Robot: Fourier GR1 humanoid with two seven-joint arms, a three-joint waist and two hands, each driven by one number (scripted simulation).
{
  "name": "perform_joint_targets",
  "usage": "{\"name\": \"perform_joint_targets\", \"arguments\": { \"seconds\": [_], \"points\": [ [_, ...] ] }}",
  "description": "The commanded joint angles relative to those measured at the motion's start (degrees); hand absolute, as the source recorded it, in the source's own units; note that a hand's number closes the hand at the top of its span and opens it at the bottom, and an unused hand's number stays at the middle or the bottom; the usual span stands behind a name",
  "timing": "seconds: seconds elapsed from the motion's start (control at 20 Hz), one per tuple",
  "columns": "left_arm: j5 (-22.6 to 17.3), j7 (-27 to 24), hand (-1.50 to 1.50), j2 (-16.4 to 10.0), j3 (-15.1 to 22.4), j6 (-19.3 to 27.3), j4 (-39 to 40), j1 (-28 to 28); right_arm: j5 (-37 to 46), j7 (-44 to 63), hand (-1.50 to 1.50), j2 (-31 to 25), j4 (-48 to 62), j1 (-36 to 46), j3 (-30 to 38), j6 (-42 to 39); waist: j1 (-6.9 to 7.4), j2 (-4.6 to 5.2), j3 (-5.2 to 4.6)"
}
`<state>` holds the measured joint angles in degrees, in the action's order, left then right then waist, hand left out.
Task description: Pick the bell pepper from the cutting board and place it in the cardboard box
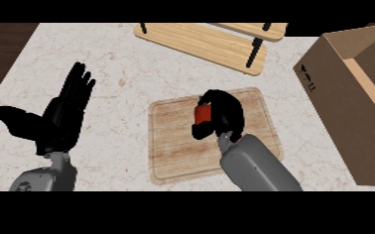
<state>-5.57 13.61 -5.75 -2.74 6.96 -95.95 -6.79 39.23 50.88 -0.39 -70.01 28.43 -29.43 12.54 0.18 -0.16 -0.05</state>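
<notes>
A red bell pepper (pixel 203 112) shows on the wooden cutting board (pixel 176 148) in the middle of the counter. My right hand (pixel 225 113) is curled round it, fingers and thumb wrapped over it so only a small red patch shows. The open cardboard box (pixel 338 94) stands at the right edge, some way right of the board. My left hand (pixel 67 110) rests open at the left, fingers pointing up.
A two-tier light wooden shelf with black supports stands at the back of the marble counter. A dark strip (pixel 15 42) borders the counter at the far left.
</notes>
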Motion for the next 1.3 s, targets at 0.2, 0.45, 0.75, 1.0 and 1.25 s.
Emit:
{"name": "perform_joint_targets", "arguments": {
  "seconds": [0.2, 0.45, 0.75, 1.0, 1.25],
  "points": [
    [-0.8, 3.0, 0.00, -0.6, -0.3, -0.7, -4.2, 2.3, 7.7, -2.9, 1.50, 0.0, -0.6, 0.9, -4.1, -3.0, 0.40, 0.10, 0.06],
    [-0.7, -1.4, 0.00, 0.1, -0.3, -1.8, -0.6, 2.7, 11.6, -6.9, 1.50, -4.1, -10.5, -2.1, -16.8, -12.2, -0.41, -0.15, 0.01],
    [-1.1, 0.5, 0.00, -1.3, -2.7, -1.0, 1.1, -0.7, 17.4, -4.0, 1.50, -8.2, -27.4, -5.7, -20.5, -17.5, -0.93, -0.09, 0.03],
    [0.2, -3.3, 0.00, 0.9, -0.7, -1.2, 3.0, 0.5, 18.2, -2.3, 1.50, -8.9, -37.8, -3.0, -16.6, -26.9, -0.58, 0.03, 0.03],
    [-0.6, 0.9, 0.00, -2.2, -2.3, -1.9, -0.4, 0.4, 23.7, 6.8, 1.50, -3.0, -45.2, -0.8, -10.6, -21.8, -0.66, -0.25, 0.07]
  ]
}}
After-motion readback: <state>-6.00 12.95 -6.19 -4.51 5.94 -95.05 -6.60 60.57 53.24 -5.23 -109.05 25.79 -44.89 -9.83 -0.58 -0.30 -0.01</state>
